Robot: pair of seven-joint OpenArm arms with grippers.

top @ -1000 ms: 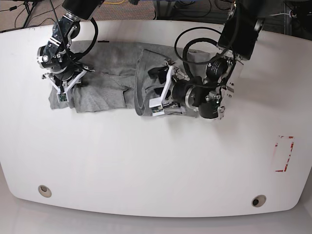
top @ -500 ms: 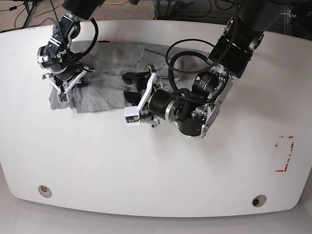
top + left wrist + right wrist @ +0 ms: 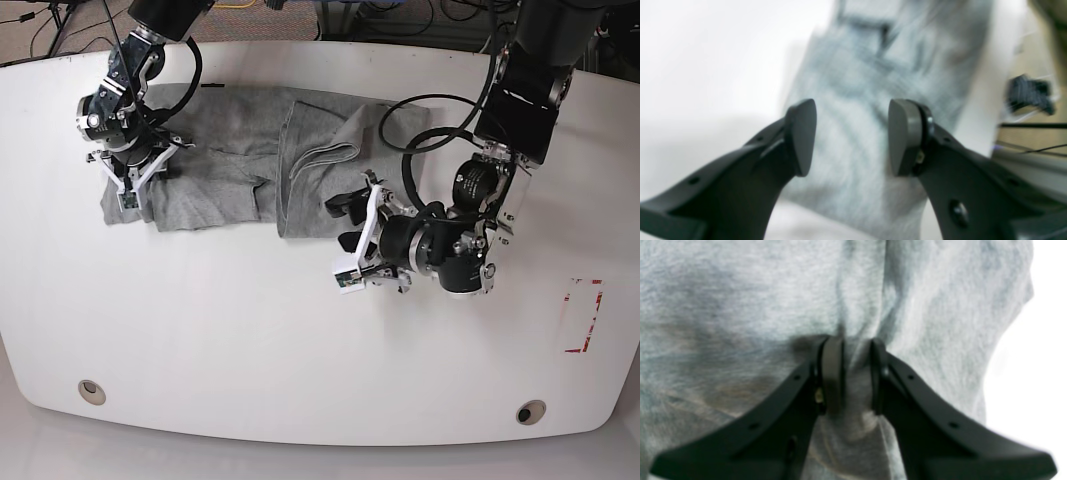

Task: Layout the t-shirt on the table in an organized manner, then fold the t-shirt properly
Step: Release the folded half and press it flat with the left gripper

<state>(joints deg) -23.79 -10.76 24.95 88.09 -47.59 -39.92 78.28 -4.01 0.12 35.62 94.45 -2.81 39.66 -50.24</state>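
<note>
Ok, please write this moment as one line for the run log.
right gripper: shut on t-shirt | left gripper: open, empty, off the cloth | t-shirt: spread fairly flat on table, partly folded

Beyond the far edge you had a brownish floor (image 3: 70, 30) strewn with black cables (image 3: 45, 25), and more cables (image 3: 400, 20) ran behind the middle. At the top edge of the base view sat a small yellow item (image 3: 277, 4), too cropped for you to identify. Your left wrist camera caught a blurred dark object (image 3: 1028, 93) over tan flooring (image 3: 1027, 138), with thin black wires (image 3: 1033, 125) crossing below it.
</note>
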